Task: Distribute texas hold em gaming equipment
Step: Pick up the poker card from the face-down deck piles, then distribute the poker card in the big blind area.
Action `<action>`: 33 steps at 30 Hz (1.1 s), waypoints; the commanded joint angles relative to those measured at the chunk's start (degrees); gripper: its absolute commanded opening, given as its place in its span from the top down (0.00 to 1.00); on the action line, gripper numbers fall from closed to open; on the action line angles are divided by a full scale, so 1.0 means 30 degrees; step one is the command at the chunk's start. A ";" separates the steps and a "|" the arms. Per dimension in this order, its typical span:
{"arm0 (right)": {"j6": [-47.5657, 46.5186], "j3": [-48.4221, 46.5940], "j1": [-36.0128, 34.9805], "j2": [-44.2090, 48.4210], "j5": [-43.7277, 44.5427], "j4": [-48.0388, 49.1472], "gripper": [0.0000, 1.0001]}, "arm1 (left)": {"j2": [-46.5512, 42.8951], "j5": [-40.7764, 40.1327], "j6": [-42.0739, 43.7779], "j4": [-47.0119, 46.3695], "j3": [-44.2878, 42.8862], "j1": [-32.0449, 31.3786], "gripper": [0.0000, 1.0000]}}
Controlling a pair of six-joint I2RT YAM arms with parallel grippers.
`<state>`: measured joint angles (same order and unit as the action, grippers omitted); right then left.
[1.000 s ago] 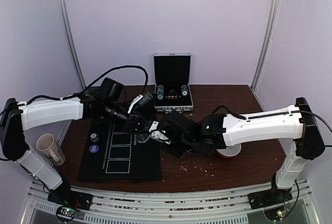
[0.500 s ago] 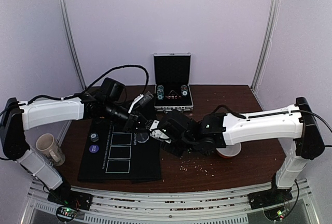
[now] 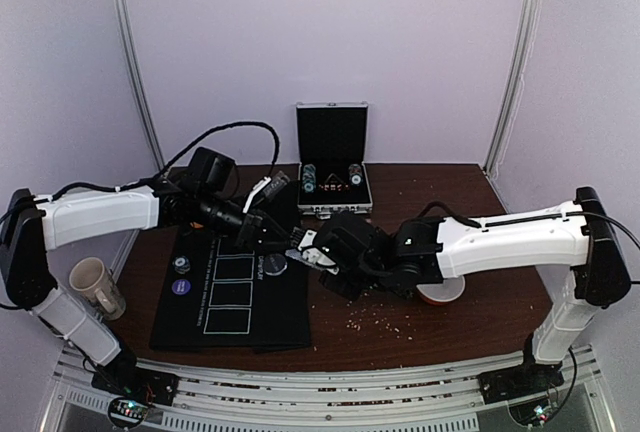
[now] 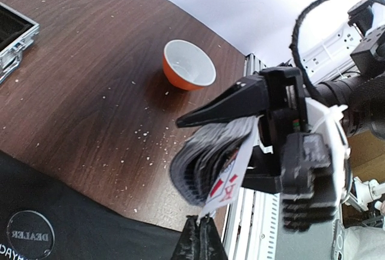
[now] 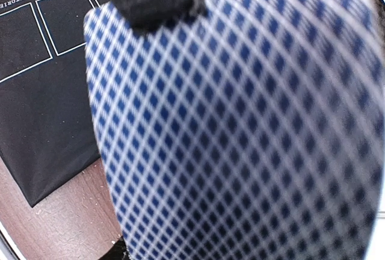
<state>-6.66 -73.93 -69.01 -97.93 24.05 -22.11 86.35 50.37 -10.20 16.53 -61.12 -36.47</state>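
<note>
Two grippers meet near the far right corner of the black mat (image 3: 230, 297); the right gripper (image 4: 210, 151) clamps a bowed deck of cards (image 4: 189, 173) between its fingers; the left gripper (image 4: 200, 241) is pinched tight on the lower edge of one card (image 4: 231, 173) sticking out of the deck, red print showing; a blurred blue-checked back (image 5: 240, 127) fills the right wrist view, probably that same card; a dealer button (image 4: 30, 235) lies on the mat; the orange bowl (image 4: 189, 64) stands well apart on the table (image 4: 90, 61).

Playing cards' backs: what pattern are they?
The playing cards have blue-and-white diamond-lattice backs, clearest in the right wrist view.
</note>
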 commanded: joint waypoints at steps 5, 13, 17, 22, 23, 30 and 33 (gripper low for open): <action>0.0541 0.0480 0.0288 0.1006 0.0373 0.0133 0.50 | -0.1261 0.0422 -0.0758 -0.0792 0.0674 0.1668 1.00; 0.0535 0.0679 0.0584 0.1061 0.0274 0.0309 0.50 | -0.2109 0.0624 -0.1243 -0.0487 0.1000 0.4331 1.00; 0.0457 0.0632 0.0681 0.1029 0.0216 0.0238 0.50 | -0.2310 0.0564 -0.1162 -0.0035 0.1037 0.5503 1.00; 0.0365 0.0522 0.0709 0.1028 0.0156 0.0170 0.50 | -0.2211 0.0363 -0.0644 0.0883 0.1062 0.6337 1.00; 0.0324 0.0483 0.0709 0.1021 0.0134 0.0163 0.50 | -0.2210 0.0288 -0.0721 0.0953 0.1191 0.6437 1.00; -0.0076 0.0385 0.0757 0.0960 -0.0060 0.0096 0.50 | -0.2895 -0.0799 -0.2142 0.1479 0.2101 0.7644 1.00; -0.0315 0.0484 0.0778 0.1008 -0.0310 0.0295 0.50 | -0.3140 -0.1357 -0.1974 0.2573 0.2337 0.8571 1.00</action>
<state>-6.31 -72.49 -67.09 -96.86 23.73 -22.06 79.29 49.06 -15.31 21.26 -55.13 -14.06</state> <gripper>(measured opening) 0.499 0.007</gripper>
